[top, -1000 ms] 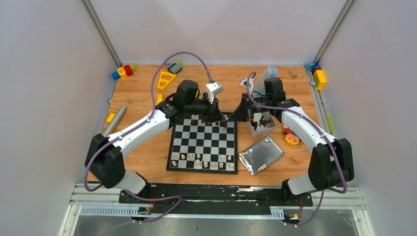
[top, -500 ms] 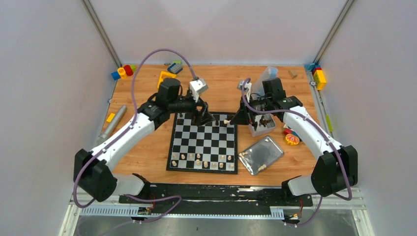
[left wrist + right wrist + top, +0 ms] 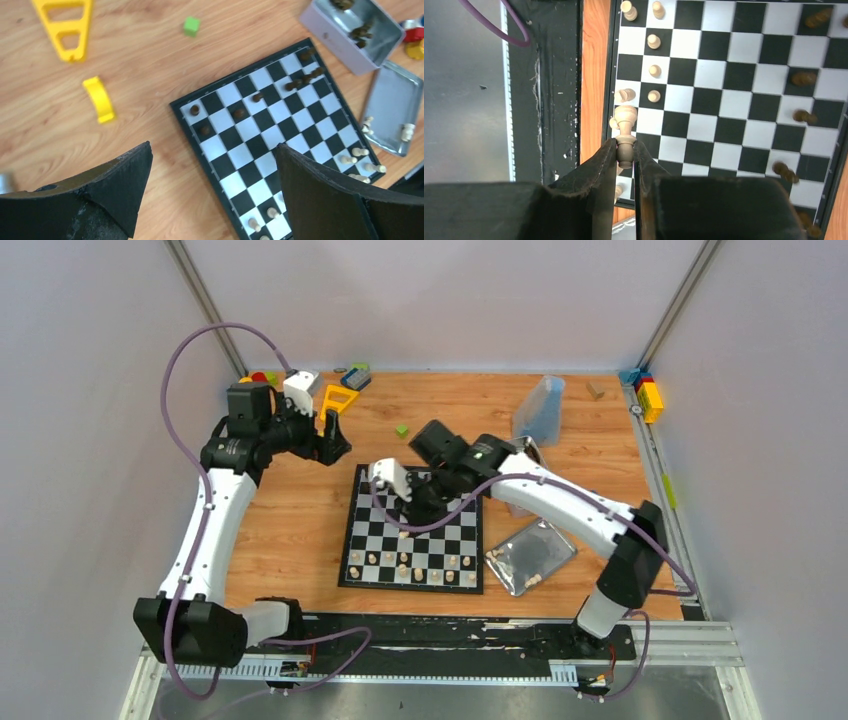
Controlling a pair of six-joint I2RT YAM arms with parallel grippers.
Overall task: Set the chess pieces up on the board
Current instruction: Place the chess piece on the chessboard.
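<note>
Clamping cream pc [image 3: 626, 127]: R gripper [image 3: 625, 150]

My top camera sits high behind the rig, looking down and forward over the whole table [image 3: 300, 530]. The left wrist camera looks down from the table's far left, taking in most of the board [image 3: 430, 540]. The right wrist camera hangs close over its near edge. All three share the board.

A robotics lab test cell: grey panel walls [image 3: 90, 440] enclose a wooden tabletop [image 3: 292, 530], robot arms [image 3: 207, 538] bolted to a black base plate [image 3: 440, 632].
</note>
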